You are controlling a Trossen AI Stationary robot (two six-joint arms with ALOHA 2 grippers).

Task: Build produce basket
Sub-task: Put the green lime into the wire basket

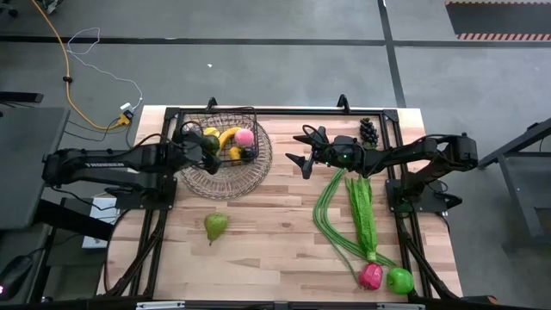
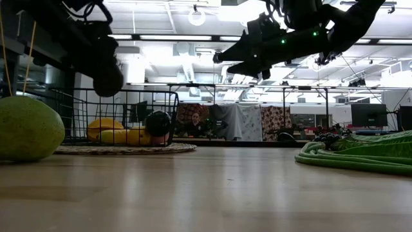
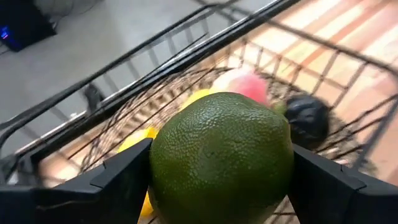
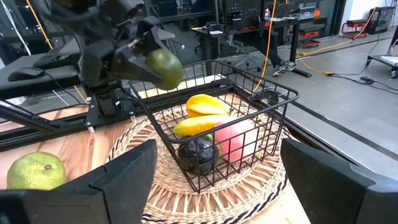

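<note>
The left hand (image 1: 209, 144) is pinching a round green fruit (image 3: 221, 158) and hangs over the near rim of the basket (image 1: 250, 164), so the basket's bowl lies straight below and a little ahead of it. The right hand (image 1: 303, 148) waits spread and empty above the bench (image 1: 275, 224), beside the basket, with the long green beans (image 1: 331, 215) near it.

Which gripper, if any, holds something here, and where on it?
The left gripper clamps a round green fruit by its opposite sides, above the basket. The right gripper is open, empty.
</note>
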